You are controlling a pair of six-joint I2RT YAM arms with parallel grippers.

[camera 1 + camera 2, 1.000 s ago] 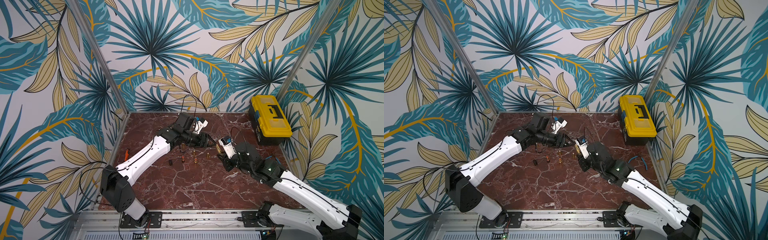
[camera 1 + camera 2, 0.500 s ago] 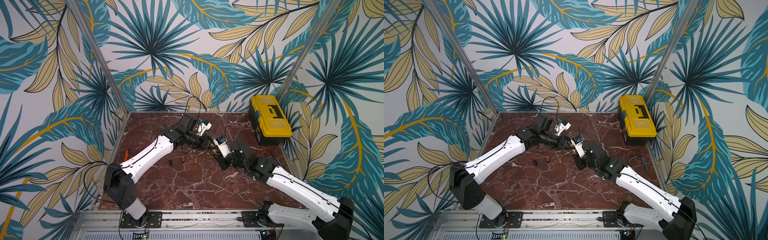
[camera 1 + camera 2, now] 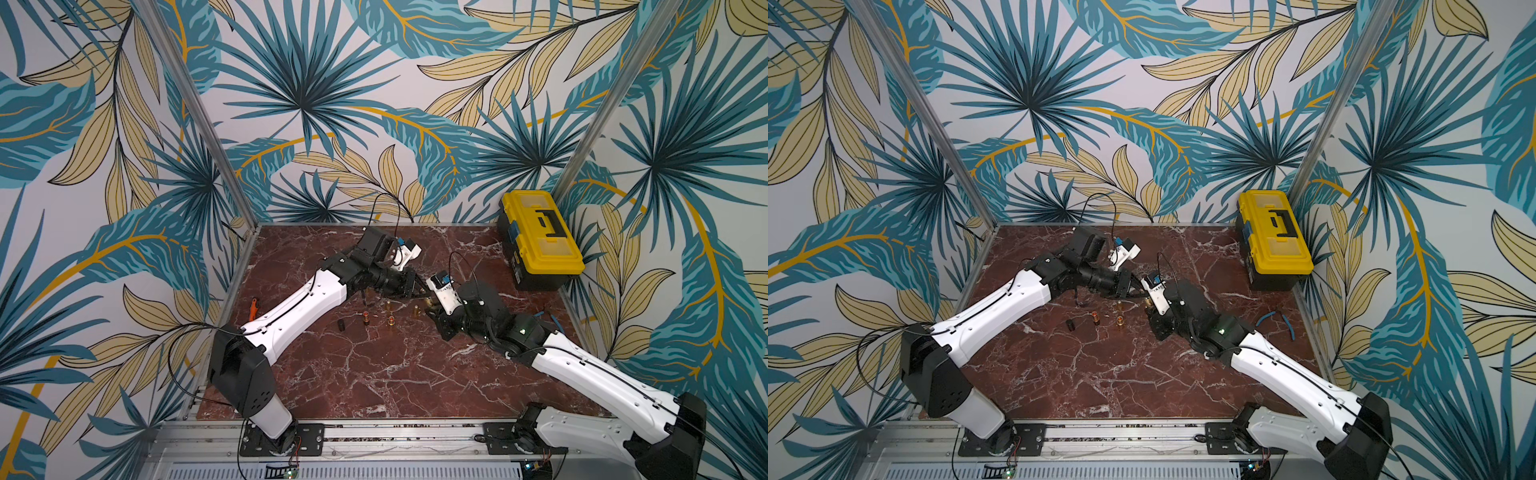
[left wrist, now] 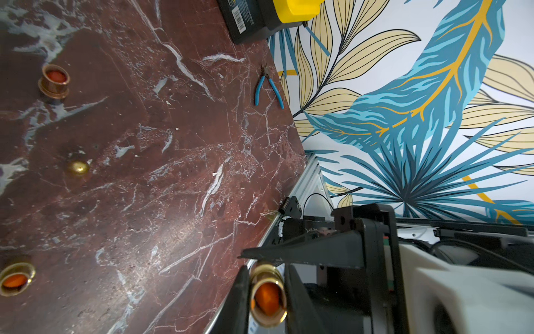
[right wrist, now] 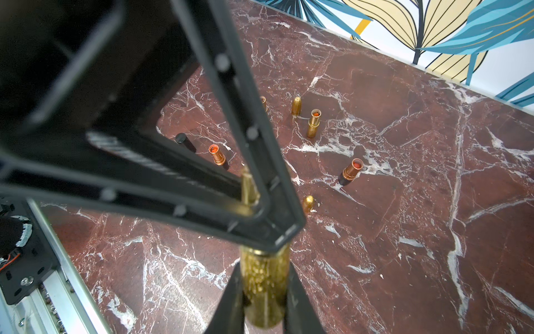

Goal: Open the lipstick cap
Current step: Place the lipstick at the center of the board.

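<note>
Right wrist, right end effector [image 5: 263, 270] clamping lipstick [image 5: 264, 292] (gold)

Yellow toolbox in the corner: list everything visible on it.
The toolbox is plastic-looking: yellow lid with a black handle and paler panels, black base with a blue clasp and a barcode label. Lid closed, upright on the marble table in the far corner on the robot's right, close to the wall. Nothing else touches it.

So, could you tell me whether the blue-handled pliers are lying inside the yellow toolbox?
No, the pliers lie out on the marble table, apart from the toolbox.
</note>
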